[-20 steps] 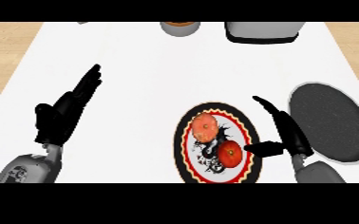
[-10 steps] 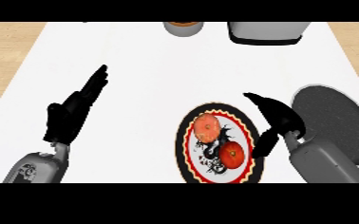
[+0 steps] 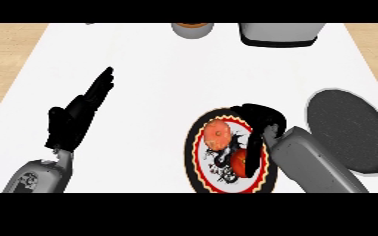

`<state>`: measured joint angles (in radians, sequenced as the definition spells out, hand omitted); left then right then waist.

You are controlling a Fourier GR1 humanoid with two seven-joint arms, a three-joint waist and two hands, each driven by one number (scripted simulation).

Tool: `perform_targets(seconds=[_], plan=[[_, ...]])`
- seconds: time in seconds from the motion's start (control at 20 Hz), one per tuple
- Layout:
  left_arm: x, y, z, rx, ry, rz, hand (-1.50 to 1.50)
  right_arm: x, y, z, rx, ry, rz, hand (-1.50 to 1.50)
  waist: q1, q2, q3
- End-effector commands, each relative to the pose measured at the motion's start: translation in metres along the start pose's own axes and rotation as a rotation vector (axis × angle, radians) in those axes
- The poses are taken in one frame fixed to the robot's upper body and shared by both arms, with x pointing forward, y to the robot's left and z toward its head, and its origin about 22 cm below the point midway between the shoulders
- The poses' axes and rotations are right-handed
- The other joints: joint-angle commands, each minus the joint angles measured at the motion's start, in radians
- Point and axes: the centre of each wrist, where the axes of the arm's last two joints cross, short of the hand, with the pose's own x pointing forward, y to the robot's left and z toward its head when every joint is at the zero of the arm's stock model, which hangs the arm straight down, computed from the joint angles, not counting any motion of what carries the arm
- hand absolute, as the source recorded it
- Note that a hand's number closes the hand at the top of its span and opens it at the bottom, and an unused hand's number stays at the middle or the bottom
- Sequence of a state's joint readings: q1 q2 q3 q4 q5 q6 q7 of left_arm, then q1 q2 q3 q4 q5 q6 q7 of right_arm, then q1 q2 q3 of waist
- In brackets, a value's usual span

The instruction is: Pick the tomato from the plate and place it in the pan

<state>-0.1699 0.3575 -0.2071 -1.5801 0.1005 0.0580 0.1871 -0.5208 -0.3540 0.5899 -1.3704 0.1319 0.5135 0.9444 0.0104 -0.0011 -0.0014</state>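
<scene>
Tomato (image 3: 238, 162) lies on the lower half of the patterned plate (image 3: 190, 150), at the lower middle of the frame, with an orange fruit (image 3: 218, 130) just above it on the same plate. The right hand (image 3: 260, 122) hangs over the plate's right side, its dark tip running down along the tomato's right edge; I cannot tell whether it grips the tomato. The dark pan (image 3: 343, 130) sits just right of the plate, beside the grey forearm. The left hand (image 3: 74, 117) rests open at the left of the white worktop (image 3: 162, 80), fingers straight and pointing up. A cup (image 3: 193, 29) and a grey box (image 3: 280, 34) stand along the top edge
</scene>
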Motion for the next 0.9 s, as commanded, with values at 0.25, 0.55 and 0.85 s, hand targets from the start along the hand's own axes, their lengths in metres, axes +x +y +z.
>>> perform_targets(seconds=[0.25,0.55,0.85], plan=[[0.003,0.008,0.008,0.013,0.013,-0.007,0.0,0.041,0.016,0.009,0.015,0.152,0.102,-1.5,-0.007,-0.002,0.001],[-0.002,0.002,-0.013,0.022,0.009,-0.001,0.0,0.01,0.01,-0.007,0.038,0.187,0.148,-1.5,-0.013,0.003,0.001],[-0.002,0.012,-0.003,0.005,0.007,0.009,0.0,0.007,0.042,-0.004,0.022,0.195,0.163,-1.5,-0.012,0.001,0.001]])
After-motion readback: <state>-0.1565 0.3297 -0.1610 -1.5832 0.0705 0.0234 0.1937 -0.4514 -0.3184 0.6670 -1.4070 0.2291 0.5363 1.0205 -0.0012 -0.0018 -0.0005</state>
